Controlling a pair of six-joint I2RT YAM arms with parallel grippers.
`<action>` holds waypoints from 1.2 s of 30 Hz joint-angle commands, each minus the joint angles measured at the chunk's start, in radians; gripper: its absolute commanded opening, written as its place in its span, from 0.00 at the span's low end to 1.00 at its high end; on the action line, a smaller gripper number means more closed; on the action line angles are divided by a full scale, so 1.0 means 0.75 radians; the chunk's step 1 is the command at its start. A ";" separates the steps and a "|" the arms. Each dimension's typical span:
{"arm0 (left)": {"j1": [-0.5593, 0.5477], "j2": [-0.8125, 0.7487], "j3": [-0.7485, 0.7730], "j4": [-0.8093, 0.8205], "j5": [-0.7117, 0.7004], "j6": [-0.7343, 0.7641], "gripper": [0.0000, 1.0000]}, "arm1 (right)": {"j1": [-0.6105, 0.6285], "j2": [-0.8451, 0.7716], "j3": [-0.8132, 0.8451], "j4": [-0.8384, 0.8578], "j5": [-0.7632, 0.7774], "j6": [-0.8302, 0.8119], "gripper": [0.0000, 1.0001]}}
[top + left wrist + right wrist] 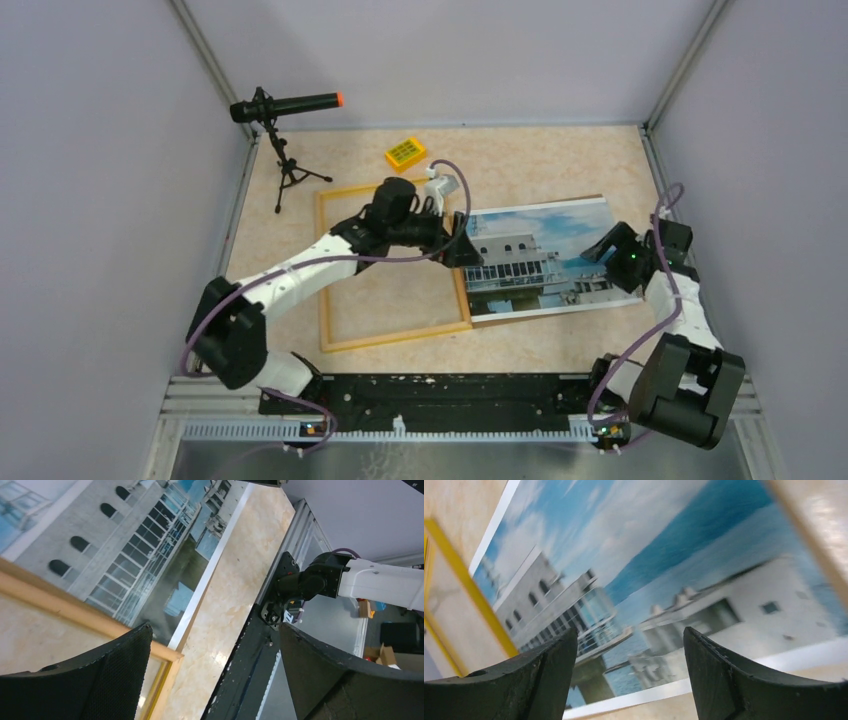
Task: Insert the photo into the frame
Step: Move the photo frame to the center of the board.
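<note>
1. Counter (560, 160): marbled surface carrying everything. Keep the transfer low and close to it.
2. Frame (395, 337): light wood, empty, flat, left of the counter's centre, right rail just beside the print's left edge; touching or overlapped, cannot tell. Treat the opening as the target and leave the rails undisturbed.
3. Photo (545, 262): face up on the right half of the counter, outside the opening, slightly skewed to the rails. Judged step: closing in for a grasp, with placement not yet begun. Square the long edges to the rails before lowering. Raise the left edge over the rail rather than shoving against it, to avoid buckling.
4. Left gripper (462, 250): spread to its widest, empty, poised at the print's left edge by the right rail. Pinch the white border only.
5. Right gripper (605, 250): parted fairly wide, nothing between the fingers, low over the print's right part. Match height with the other side to prevent creasing.
6. Yellow block (405, 153): near the far edge, close behind the frame. Disregard.
</note>
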 commanded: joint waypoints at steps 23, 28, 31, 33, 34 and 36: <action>-0.071 0.074 0.297 0.136 -0.387 0.226 0.99 | 1.222 0.592 0.053 0.793 -0.134 0.434 0.45; -0.069 0.063 0.301 0.153 -0.349 0.208 0.99 | 1.298 0.670 0.042 0.921 -0.160 0.507 0.44; -0.069 0.045 0.295 0.150 -0.355 0.208 0.99 | 1.358 0.720 0.070 0.985 -0.202 0.563 0.43; -0.070 0.032 0.291 0.149 -0.358 0.211 0.98 | 1.393 0.731 0.089 1.049 -0.245 0.593 0.43; -0.069 0.026 0.292 0.150 -0.357 0.212 0.99 | 1.398 0.733 0.105 1.050 -0.265 0.598 0.43; -0.070 0.013 0.286 0.149 -0.371 0.219 0.98 | 1.396 0.707 0.127 1.008 -0.284 0.594 0.44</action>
